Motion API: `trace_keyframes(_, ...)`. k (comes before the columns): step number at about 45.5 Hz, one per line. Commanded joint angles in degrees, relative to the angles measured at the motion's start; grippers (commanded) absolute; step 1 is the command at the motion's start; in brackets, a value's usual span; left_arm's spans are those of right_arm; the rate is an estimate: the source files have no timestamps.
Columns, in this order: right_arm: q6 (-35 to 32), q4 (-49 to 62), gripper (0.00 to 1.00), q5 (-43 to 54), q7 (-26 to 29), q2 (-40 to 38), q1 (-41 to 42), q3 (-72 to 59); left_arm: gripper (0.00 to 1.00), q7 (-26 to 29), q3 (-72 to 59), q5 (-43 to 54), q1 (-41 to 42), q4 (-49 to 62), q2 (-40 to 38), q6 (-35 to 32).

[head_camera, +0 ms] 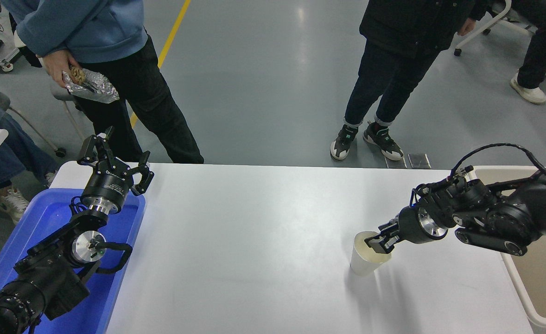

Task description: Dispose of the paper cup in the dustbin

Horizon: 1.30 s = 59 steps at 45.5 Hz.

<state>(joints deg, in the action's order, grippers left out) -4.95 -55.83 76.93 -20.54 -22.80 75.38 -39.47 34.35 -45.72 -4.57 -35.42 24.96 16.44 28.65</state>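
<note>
The paper cup (362,263), small and white with a cream inside, stands upright on the white table (254,241) at the right of middle. My right gripper (377,244) reaches in from the right and its fingers are pinched on the cup's right rim, one inside and one outside. The cup's base rests on the table. The dustbin (517,290), beige with a thick pale rim, stands at the table's right edge, partly behind my right arm. My left gripper (115,157) is parked open over the blue tray at the lower left.
A bright blue tray (36,222) lies at the table's left end under the left arm. Two people stand beyond the far edge; one holds a foil wrapper (90,86). More legs and a chair show at the top right.
</note>
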Motion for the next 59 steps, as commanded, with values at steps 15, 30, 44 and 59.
trace_keyframes(15, -0.1, -0.5, 0.00, 1.3, -2.5, -0.2, 1.5, -1.0, 1.00, 0.0, -0.1, 0.0, 0.0, 0.0, 0.0, 0.0)
trace_keyframes(30, -2.4, -7.9, 0.00, 0.1, -2.5, -4.6, 14.5, -4.1, 1.00, -0.1, 0.0, 0.0, 0.0, 0.0, 0.0, 0.0)
trace_keyframes(44, -7.2, -16.7, 0.00, 0.1, -2.5, -11.0, 26.6, -5.1, 1.00, -0.1, 0.0, 0.0, 0.0, 0.0, 0.0, 0.0)
trace_keyframes(59, -12.1, -19.2, 0.00, 0.2, -2.5, -13.4, 37.2, -6.8, 1.00, 0.0, -0.1, 0.0, 0.0, 0.0, 0.0, 0.0)
